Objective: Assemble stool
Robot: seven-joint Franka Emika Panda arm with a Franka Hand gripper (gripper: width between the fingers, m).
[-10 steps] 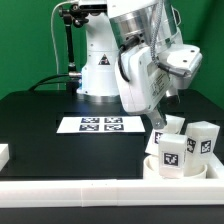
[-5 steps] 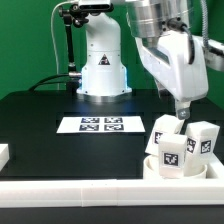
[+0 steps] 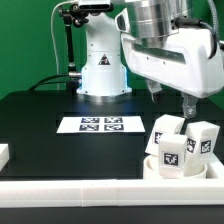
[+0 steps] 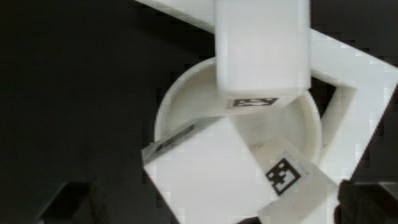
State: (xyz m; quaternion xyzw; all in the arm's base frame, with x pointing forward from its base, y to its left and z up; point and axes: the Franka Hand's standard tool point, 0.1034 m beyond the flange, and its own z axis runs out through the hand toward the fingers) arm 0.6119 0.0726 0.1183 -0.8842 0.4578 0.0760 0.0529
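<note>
The seat (image 3: 176,168) lies at the exterior view's right, near the front rail (image 3: 100,190), with three legs (image 3: 166,131) standing in it, apparently already fitted upright. The gripper (image 3: 189,106) hangs just above them; its fingertips look apart and empty, though the pictures don't settle it.

Exterior view. A green backdrop (image 3: 35,45) fills the rear of the scene from 9 to 12 o'clock. Before it lies a matte black worktop (image 3: 45,125), evenly lit, with no strong shadows. The marker board (image 3: 100,125) lies flat near the worktop's centre, its tags facing up. A long white border rail (image 3: 70,195) runs along the front edge at 6 o'clock; a short white block (image 3: 4,154) sits at 8 o'clock. A dark upright stand (image 3: 68,45) rises at 11 o'clock.
</note>
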